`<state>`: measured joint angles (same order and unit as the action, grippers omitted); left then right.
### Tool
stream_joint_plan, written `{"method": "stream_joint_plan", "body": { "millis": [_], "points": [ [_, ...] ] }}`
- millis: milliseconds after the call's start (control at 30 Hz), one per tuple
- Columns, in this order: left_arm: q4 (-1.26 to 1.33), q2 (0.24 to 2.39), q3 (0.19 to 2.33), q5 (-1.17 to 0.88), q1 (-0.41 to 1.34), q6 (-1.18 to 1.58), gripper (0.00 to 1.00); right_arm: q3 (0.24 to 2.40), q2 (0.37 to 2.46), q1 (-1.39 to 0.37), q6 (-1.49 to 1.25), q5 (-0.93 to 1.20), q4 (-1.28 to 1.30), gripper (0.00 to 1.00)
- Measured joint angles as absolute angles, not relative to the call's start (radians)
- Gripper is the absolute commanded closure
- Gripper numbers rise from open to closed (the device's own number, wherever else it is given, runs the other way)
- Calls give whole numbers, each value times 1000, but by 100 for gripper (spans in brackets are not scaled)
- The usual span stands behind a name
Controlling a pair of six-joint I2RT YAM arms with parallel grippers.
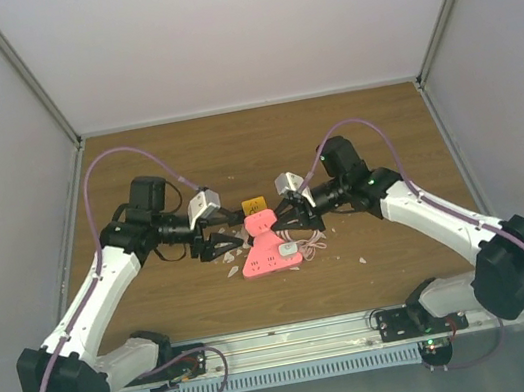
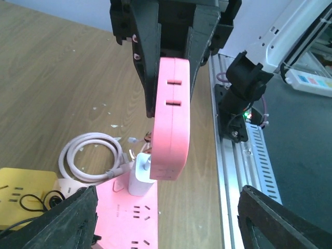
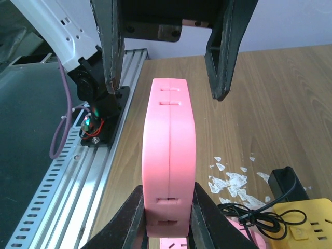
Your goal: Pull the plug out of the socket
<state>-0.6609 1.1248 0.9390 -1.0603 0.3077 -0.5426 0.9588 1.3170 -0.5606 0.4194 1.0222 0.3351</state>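
A pink power strip (image 1: 271, 257) lies flat on the table, also in the left wrist view (image 2: 124, 215). A white plug (image 2: 138, 177) stands in it, also in the top view (image 1: 288, 249); its white cable (image 2: 89, 154) coils beside it. My right gripper (image 3: 168, 220) is shut on the end of a second pink power strip (image 3: 169, 155), holding it on edge well above the table (image 2: 171, 119), beside the plug. My left gripper (image 2: 168, 228) is partly open and empty, its fingers (image 2: 67, 223) near the held strip, facing the right gripper.
A yellow power strip (image 1: 254, 203) lies just behind, with a black cable (image 3: 259, 218) and a black adapter (image 3: 282, 181). White flakes (image 3: 231, 181) litter the wood. The metal rail (image 2: 236, 171) runs along the near table edge.
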Motion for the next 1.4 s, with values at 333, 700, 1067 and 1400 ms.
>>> {"method": "stream_joint_plan", "body": {
  "millis": [333, 700, 1067, 1400],
  "points": [
    [-598, 1098, 886, -1089, 307, -459, 34, 960, 1332, -561, 384, 1074, 323, 99],
    [-534, 1137, 886, -1095, 318, -393, 46, 962, 1355, -573, 384, 1075, 310, 99],
    [-504, 1165, 886, -1080, 334, -357, 57, 962, 1373, -577, 379, 1069, 286, 100],
    [-490, 1190, 886, -1081, 347, -347, 69, 962, 1390, -578, 358, 1053, 268, 100]
  ]
}}
